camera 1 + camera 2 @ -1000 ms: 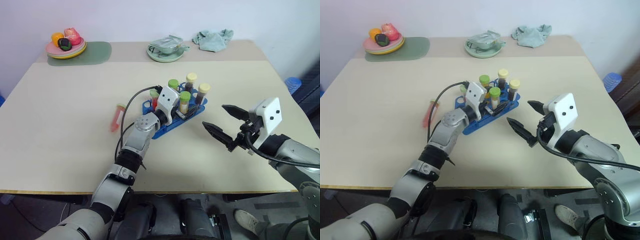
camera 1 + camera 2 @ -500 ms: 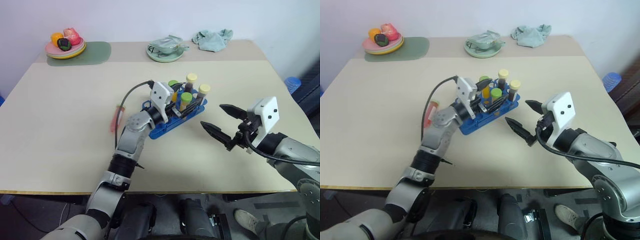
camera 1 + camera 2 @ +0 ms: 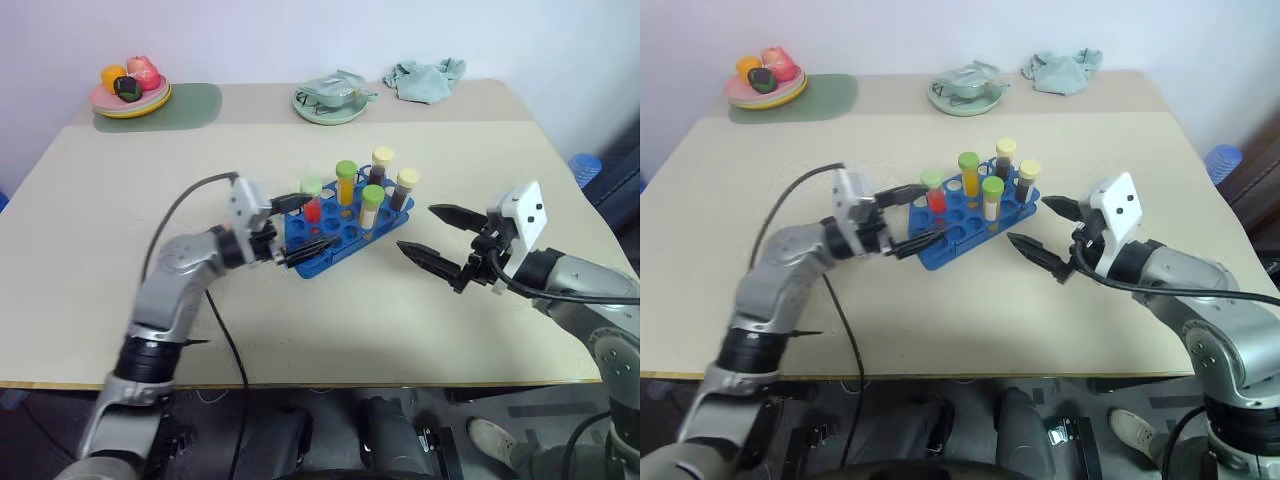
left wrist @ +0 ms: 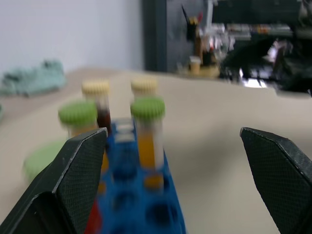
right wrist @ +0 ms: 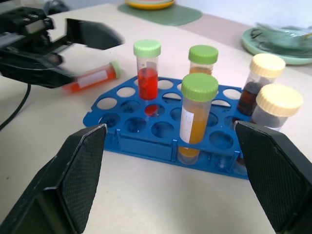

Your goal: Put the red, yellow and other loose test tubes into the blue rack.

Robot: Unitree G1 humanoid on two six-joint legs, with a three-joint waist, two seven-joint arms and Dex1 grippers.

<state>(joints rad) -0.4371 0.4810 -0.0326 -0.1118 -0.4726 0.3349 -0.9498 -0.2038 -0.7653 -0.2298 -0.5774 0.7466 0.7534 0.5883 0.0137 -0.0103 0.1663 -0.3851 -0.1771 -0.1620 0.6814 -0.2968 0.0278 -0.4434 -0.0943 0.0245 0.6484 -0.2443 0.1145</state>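
While the left gripper (image 3: 305, 224) is held with its two black fingers spread wide and nothing between them, the blue rack (image 3: 340, 232) is found just beyond its fingertips, on the tan table (image 3: 120, 200). Five capped tubes are seen standing upright in the rack: nearest the left fingertips a tube of red liquid with a green cap (image 3: 312, 197), past it two yellow-orange tubes with green caps (image 3: 346, 187) (image 3: 371, 206), and farthest from that hand two dark tubes with pale yellow caps (image 3: 381, 166) (image 3: 405, 188). One loose tube of red-orange liquid with a green cap (image 5: 92, 77) is seen lying on its side on the table, behind the left gripper as viewed from the right wrist, apart from the rack. The right gripper (image 3: 435, 237) is likewise held released, its fingers well parted and empty, pointing toward the rack's near end with a gap of bare table between its tips and the blue plastic
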